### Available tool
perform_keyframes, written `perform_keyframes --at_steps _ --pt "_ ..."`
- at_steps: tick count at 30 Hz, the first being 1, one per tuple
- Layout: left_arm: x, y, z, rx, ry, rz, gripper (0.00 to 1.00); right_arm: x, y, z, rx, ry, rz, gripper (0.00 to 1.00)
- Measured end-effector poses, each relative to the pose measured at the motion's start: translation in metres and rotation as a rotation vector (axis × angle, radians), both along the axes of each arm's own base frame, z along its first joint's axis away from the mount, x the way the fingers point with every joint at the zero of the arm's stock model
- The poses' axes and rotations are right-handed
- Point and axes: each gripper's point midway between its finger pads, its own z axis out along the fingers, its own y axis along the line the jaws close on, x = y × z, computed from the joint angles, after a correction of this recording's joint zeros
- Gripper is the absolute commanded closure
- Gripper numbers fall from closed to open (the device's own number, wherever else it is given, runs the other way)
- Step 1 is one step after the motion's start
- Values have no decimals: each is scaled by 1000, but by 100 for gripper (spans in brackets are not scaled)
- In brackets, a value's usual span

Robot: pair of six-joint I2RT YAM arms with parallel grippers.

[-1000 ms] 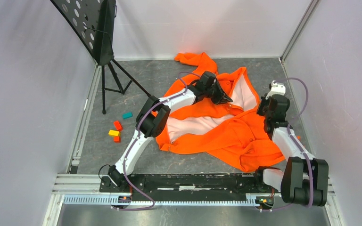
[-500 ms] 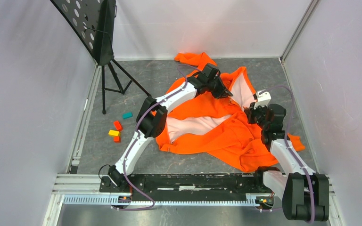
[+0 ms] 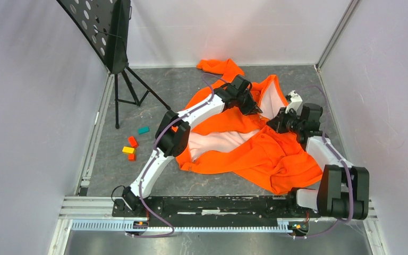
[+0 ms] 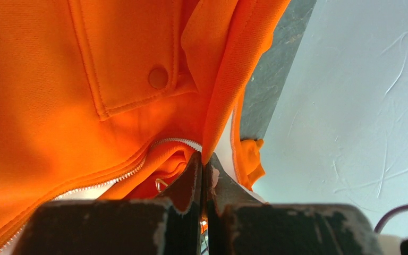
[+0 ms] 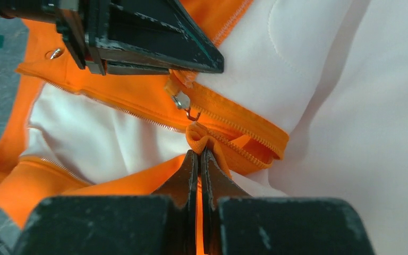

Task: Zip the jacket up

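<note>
My L claw [image 4: 204, 159] is pinched tight, tips together, w/ a thin folded edge of the jacket [image 3: 265, 156] caught btwn them. My R claw [image 5: 198, 154] is likewise squeezed narrow, on a puckered nub of orange cloth at the zip's end; orange shows in the slit btwn its fingers. Both claws are black & wedge-shaped, paint scuffed at the edges.

Jacket: bright orange, soft, matte, fine-ribbed face. The lining is pale pinkish-white & smooth w/ faint stitched seams. It lies spread & rumpled on the grey stone-look bench [image 3: 170, 90], front open, lining up, under & around both claws. One sleeve trails beyond L claw toward the far wall. A thick folded heap sits on the near side of R claw.

Just above R claw's tips hangs a small metal zip slider [image 5: 182, 102] w/ a hook-like pull, on orange tape. L claw's pointed tip is just above that; touching or not, can't tell. The zip teeth [image 4: 133, 172] are fine & whitish, curving off left of L claw's tips; the two halves aren't joined. Up-left of those tips is a stitched flap w/ a round cloth-covered snap [image 4: 158, 77].

Well off from L claw, past my L elbow, lie small blocks [image 3: 133, 142]: teal, red, yellow. Farther out stands a black perforated music stand [image 3: 114, 37] on tripod legs.
</note>
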Motion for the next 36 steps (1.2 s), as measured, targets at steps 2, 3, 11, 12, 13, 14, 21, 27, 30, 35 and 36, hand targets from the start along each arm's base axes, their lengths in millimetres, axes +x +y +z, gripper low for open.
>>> perform_keyframes --at_steps 2,3,11,12,13,14,21,27,30,35,36 --pt "0 1 -1 9 -1 1 98 -1 0 -5 45 58 13 100" --pt "0 2 -3 15 -1 1 98 -1 -1 -7 63 83 14 100" --pt "2 5 -9 41 1 13 98 -13 10 -15 141 164 64 100" --pt "2 6 -9 44 2 14 98 -12 10 -13 148 158 66 100" --pt "2 6 -10 45 3 14 98 -11 11 -12 151 152 66 100" --pt "2 6 -10 45 3 15 98 -9 10 -10 151 137 64 100" --pt "0 8 -12 56 14 14 98 1 7 0 154 90 29 100" --pt "0 8 -13 60 16 15 98 6 6 1 156 85 1 100" --pt "-1 8 -13 61 16 15 98 6 8 -1 158 93 2 100" --pt "0 8 -13 66 13 19 98 5 12 -5 162 114 11 100" --pt "0 8 -14 68 11 21 98 4 13 -7 164 120 12 100"
